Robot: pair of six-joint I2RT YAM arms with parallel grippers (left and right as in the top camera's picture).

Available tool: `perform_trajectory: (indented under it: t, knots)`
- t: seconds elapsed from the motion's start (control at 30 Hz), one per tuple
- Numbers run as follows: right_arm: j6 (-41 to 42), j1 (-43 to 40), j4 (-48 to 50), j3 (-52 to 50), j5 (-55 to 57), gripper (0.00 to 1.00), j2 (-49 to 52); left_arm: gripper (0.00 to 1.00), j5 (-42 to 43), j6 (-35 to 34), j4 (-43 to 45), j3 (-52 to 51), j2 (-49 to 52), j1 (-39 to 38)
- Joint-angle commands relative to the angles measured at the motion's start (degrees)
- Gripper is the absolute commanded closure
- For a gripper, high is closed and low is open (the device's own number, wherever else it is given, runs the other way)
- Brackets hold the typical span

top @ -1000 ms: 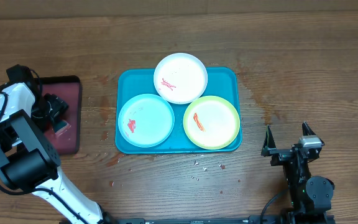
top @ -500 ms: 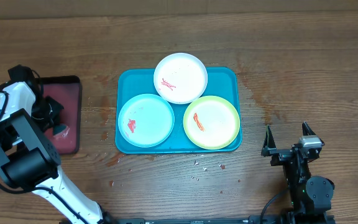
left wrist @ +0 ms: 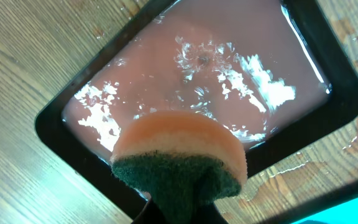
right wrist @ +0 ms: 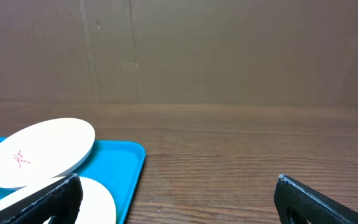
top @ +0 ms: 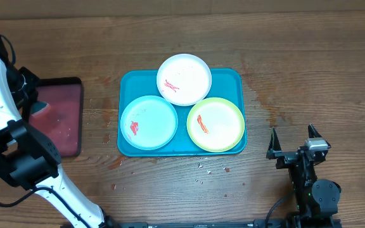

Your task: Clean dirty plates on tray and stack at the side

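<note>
Turquoise rectangular plastic tray (top: 234,77): mid-table, carrying all three plates; none is stacked at the side yet.
Plates: round white plastic plate (top: 184,79) at the far edge, round pale blue plastic plate (top: 149,122) near-left, round yellow-green plastic plate (top: 215,124) near-right, each with red-orange smears.
Left gripper (left wrist: 174,214): clamped on an orange foam sponge with a dark green scouring face (left wrist: 179,155), raised over the small black-rimmed pink tray of water (left wrist: 340,93).
Right gripper (top: 291,136): jaws spread wide and empty, held well above the table near its front edge, right of the turquoise tray.
Key relation: the plates lie to the right of the sponge, across a strip of bare wood. The pale blue plate is nearest, with its smear on the side facing the sponge.
Nearer arm: the left arm is likely the one for wiping; the right arm sits closest to the yellow-green plate.
</note>
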Motion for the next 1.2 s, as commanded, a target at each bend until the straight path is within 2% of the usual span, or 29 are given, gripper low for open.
perform_trajectory:
  t: [0.0,0.03,0.27,0.47,0.73,0.77,0.8,0.87,0.9,0.93,1.0,1.1,1.17]
  knots:
    - [-0.2,-0.2,0.3,-0.6,0.1,0.0,-0.6,0.96,-1.4,-0.8,3.0,-2.1,-0.3,-0.1]
    - [-0.2,-0.2,0.3,-0.6,0.1,0.0,-0.6,0.0,-2.2,-0.8,4.8,-3.9,-0.2,-0.1]
    - [-0.2,-0.2,0.3,-0.6,0.1,0.0,-0.6,0.0,1.0,0.7,12.9,-16.5,0.0,0.0]
    - [-0.2,-0.2,0.3,-0.6,0.1,0.0,-0.6,0.0,4.2,4.8,12.9,-15.4,-0.2,0.3]
    - [-0.2,-0.2,0.3,-0.6,0.1,0.0,-0.6,0.0,2.6,5.0,15.9,-14.5,-0.2,0.4]
    - [-0.2,-0.2,0.3,-0.6,0.1,0.0,-0.6,0.04,2.5,5.0,16.2,-14.5,-0.2,0.4]
    - [-0.2,-0.2,0.3,-0.6,0.1,0.0,-0.6,0.2,2.4,5.0,16.7,-14.6,-0.1,0.4]
    - [-0.2,-0.2,0.3,-0.6,0.1,0.0,-0.6,0.44,2.5,5.0,17.9,-15.0,0.1,0.4]
    - [-0.2,-0.1,0.3,-0.6,0.1,0.0,-0.6,0.52,2.5,5.0,18.6,-15.5,0.1,0.4]
    - [-0.2,-0.2,0.3,-0.6,0.1,0.0,-0.6,0.53,2.5,4.9,19.6,-16.2,0.1,0.4]
    - [-0.2,-0.2,0.3,-0.6,0.1,0.0,-0.6,0.46,2.5,5.0,21.2,-17.6,0.1,0.4]
    - [-0.2,-0.1,0.3,-0.6,0.1,0.0,-0.6,0.23,2.4,5.0,23.5,-20.0,0.3,0.4]
    - [-0.2,-0.2,0.3,-0.6,0.1,0.0,-0.6,0.19,2.4,5.0,25.4,-22.1,0.3,0.4]
